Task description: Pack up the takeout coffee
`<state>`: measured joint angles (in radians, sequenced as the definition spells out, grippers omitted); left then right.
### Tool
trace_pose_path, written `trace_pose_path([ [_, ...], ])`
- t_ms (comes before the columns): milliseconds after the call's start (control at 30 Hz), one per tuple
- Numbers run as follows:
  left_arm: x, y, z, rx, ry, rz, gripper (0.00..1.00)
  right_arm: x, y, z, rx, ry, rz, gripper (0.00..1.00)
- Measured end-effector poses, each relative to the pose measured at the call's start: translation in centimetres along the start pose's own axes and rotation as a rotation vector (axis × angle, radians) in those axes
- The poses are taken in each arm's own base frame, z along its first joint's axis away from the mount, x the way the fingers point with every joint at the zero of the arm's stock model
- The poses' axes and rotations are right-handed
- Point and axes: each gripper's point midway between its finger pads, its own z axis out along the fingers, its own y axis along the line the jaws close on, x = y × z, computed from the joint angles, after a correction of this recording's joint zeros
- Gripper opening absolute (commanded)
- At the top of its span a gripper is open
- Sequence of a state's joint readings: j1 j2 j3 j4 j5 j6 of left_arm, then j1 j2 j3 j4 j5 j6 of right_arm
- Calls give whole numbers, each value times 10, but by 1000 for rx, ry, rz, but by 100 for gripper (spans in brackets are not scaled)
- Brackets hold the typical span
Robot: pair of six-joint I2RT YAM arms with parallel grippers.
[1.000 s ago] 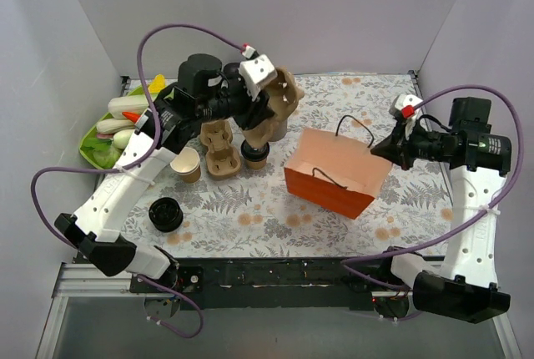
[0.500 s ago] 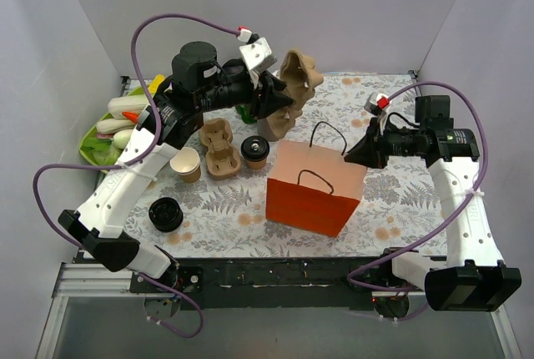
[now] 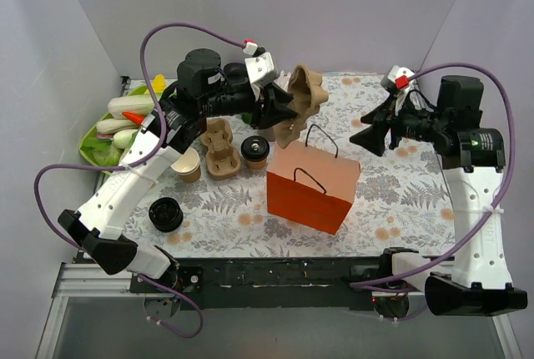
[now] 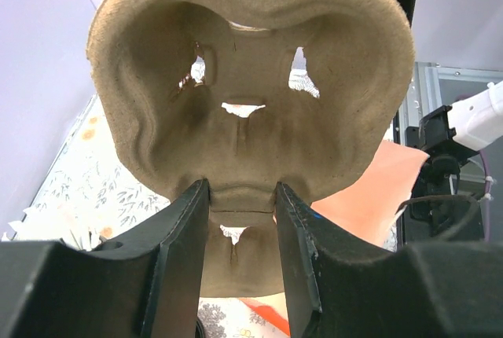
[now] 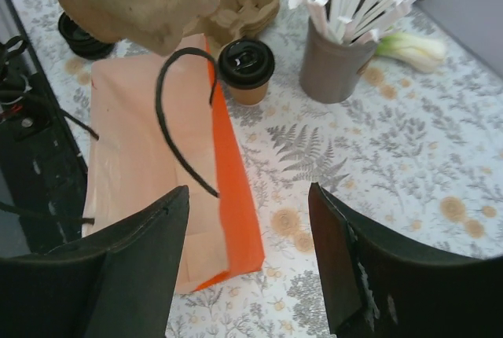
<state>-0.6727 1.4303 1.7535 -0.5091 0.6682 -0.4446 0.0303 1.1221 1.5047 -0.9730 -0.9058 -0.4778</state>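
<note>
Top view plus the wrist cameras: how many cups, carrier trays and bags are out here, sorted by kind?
Brown paper cups: 2, the takeout coffee and an open cup
Grey cup of sticks: 1
Pulp carrier trays: 2, the held tray in the left tool and the table tray
Orange bag: 1
Total: 6

Fern-print table (image 3: pixel 400 200), most things on its left half.
An orange paper bag (image 3: pixel 309 196) stands mid-table; left of it sit the takeout coffee (image 3: pixel 254 152), a pulp carrier tray (image 3: pixel 220 150), an open paper cup (image 3: pixel 187 164), a black lid (image 3: pixel 165 214) and a green tray (image 3: pixel 84 149) of vegetables.
</note>
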Motion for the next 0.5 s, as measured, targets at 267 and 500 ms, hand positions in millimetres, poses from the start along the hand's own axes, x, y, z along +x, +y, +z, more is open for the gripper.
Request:
trace_pose_path([
  [267,-8,-8,4,59,-32,70,0,-40,-18,-34,280,-78,-135,71],
  [500,-20,-17,1,116,-62,156,0,-50,-56,-53,523,-102,-138,69],
])
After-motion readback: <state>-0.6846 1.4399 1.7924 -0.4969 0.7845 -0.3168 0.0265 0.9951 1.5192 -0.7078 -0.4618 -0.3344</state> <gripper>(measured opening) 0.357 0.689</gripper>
